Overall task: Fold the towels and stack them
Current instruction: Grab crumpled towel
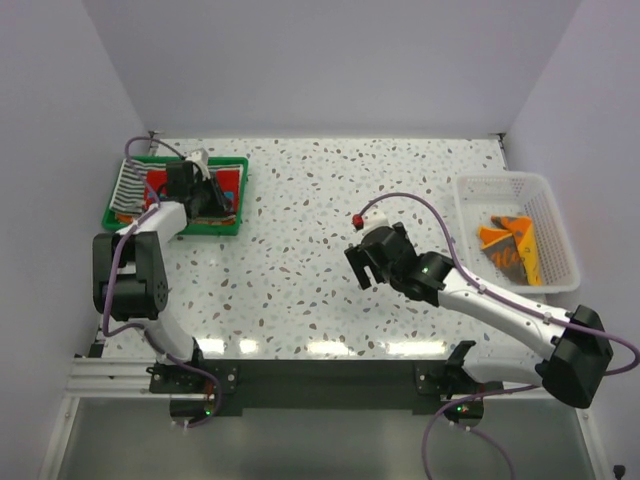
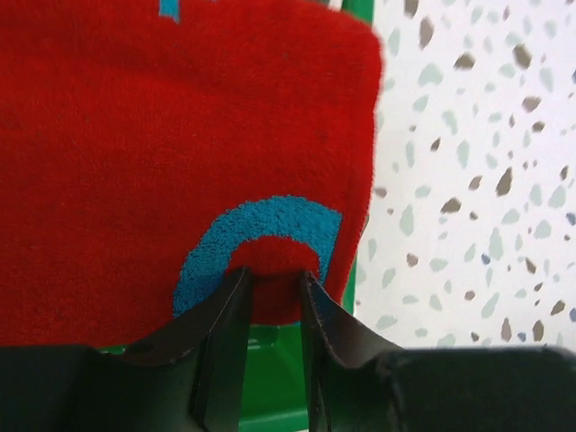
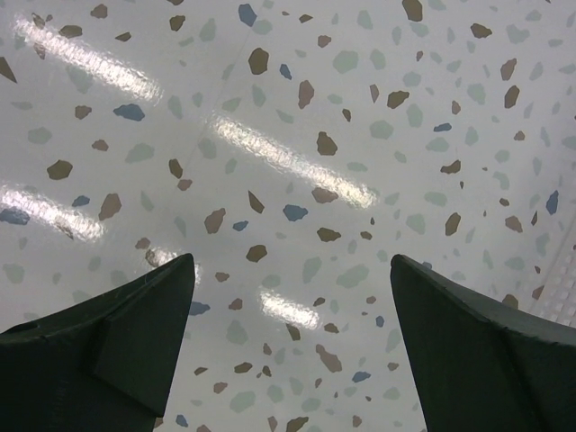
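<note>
White walls close round a speckled table (image 1: pixel 300 300). At the far left sits a green tray (image 1: pixel 112 220) holding a black-and-white striped towel (image 1: pixel 128 188) and, to its right, a red towel (image 2: pixel 135 135) with a blue ring worked into the pile. The left gripper (image 2: pixel 274 277) is down in the tray, its fingers (image 2: pixel 225 333) clenched on the red cloth's edge close to a corner, with a little fold nipped between them.

I'd say the step in hand is laying the folded red towel onto the stack in the tray. Next the arm must let go of it and leave it in the tray.

Mid-table, the right gripper (image 3: pixel 292 261) hovers with its jaws spread wide, grasping nothing. At the far right, a white mesh basket (image 1: pixel 468 215) holds orange towels (image 1: pixel 505 242).
</note>
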Robot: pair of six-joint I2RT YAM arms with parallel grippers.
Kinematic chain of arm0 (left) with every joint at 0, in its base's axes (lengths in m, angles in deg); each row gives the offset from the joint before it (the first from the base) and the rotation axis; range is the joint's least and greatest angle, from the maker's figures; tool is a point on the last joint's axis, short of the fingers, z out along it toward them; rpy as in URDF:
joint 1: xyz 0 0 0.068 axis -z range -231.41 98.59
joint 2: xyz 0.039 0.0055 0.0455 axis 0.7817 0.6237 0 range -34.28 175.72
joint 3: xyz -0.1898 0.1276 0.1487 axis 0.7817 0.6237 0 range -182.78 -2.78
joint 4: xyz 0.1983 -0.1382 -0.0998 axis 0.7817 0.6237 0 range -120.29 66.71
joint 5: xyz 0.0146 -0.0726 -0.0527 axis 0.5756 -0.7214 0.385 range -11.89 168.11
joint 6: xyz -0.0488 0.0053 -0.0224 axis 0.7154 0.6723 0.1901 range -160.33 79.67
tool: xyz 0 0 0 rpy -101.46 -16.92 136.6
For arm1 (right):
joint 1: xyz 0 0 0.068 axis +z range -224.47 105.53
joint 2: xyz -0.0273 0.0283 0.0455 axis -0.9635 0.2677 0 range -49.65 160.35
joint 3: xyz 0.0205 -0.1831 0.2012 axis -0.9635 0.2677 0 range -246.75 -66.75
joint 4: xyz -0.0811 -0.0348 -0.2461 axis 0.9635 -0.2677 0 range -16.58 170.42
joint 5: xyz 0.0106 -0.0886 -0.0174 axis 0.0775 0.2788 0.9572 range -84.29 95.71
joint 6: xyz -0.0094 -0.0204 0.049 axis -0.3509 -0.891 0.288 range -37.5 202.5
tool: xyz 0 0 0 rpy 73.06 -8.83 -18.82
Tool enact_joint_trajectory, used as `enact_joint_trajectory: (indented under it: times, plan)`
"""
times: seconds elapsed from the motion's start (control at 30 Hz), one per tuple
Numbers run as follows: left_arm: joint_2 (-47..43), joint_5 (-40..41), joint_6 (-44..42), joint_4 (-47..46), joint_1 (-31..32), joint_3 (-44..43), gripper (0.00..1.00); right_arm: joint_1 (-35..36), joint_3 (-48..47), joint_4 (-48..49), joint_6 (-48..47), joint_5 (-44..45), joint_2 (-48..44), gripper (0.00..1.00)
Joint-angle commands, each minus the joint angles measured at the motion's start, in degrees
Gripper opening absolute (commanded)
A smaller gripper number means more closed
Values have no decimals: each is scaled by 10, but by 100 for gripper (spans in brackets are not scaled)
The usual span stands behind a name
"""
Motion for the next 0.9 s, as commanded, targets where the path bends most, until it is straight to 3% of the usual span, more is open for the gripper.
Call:
enact_joint_trajectory:
  times: [0.0, 0.2, 0.4, 0.5, 0.53, 0.6, 0.67, 0.73, 0.87]
  plan:
    - [-21, -11, 38, -53, 13, 66, 32, -4, 7, 28, 13, 8, -15, 93]
    - [-35, 10, 34, -43, 16, 78, 32, -5, -2, 32, 6, 8, -15, 92]
    - [-109, 12, 36, 26, 16, 27, 44, -11, -35, 20, -13, 39, -25, 92]
    - [-162, 11, 30, 72, 16, 0, 58, -27, -65, 5, -23, 68, -22, 95]
    - [-178, 11, 26, 80, 17, -2, 68, -40, -74, 2, -26, 75, -22, 96]
    - [-229, 13, 18, 102, 16, -1, 78, -58, -100, -11, -27, 92, -15, 98]
    - [-282, 17, 0, 115, 16, 10, 94, -91, -125, -25, -26, 114, -4, 99]
    - [-320, 21, -17, 129, 16, 26, 100, -135, -141, -36, -17, 133, 6, 99]
    - [-440, 26, -13, 123, 17, 96, 100, -238, -180, -81, 26, 142, 35, 99]
